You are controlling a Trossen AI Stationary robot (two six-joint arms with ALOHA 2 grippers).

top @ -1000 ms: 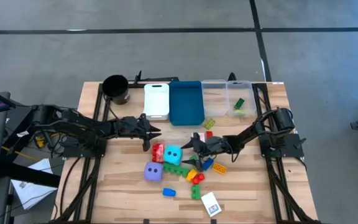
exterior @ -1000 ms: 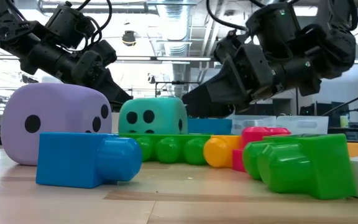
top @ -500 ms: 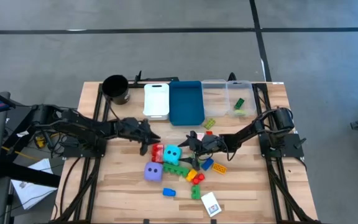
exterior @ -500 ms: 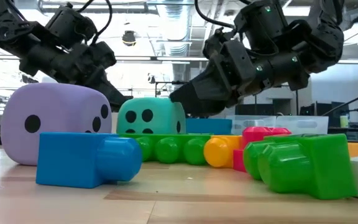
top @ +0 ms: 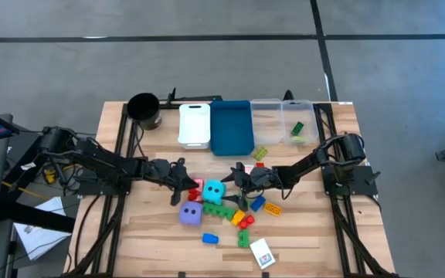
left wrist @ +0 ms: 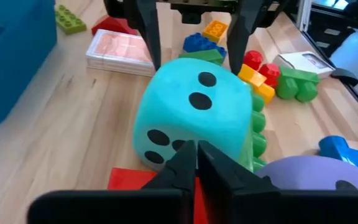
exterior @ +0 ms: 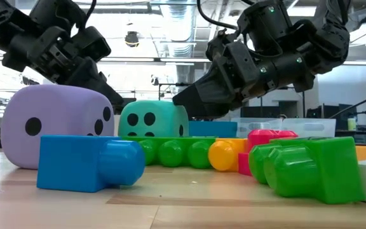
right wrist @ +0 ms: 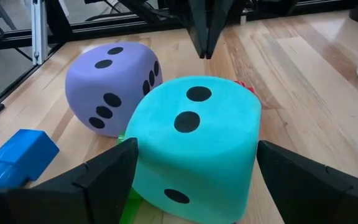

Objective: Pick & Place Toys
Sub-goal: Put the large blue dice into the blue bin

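Left end effector [top: 189, 184]: closed, fingers pressed together with nothing visibly between them, low over the desk just beside the cyan die [top: 214, 191]; its wrist view shows the joined tips over a red brick [left wrist: 129, 179]
Right end effector [top: 230, 181]: open, fingers spread to either side of the cyan die, not touching it, as its wrist view shows
Cyan die: on the wooden desk [top: 315, 232] between the two end effectors, touching a row of green bricks [top: 219, 211]
Purple die [top: 191, 213]: near the cyan die, on the side facing the desk's front edge
Blue brick [top: 209, 239]: alone, nearer the front edge; the low view shows it in front of both dice
High view: white bin [top: 194, 124], blue bin [top: 231, 127] and clear bin [top: 286, 122] along the back edge, black cup [top: 144, 110] at the corner, a green brick [top: 297, 128] inside the clear bin
Left wrist view: a flat card [left wrist: 120, 55] lying beyond the cyan die
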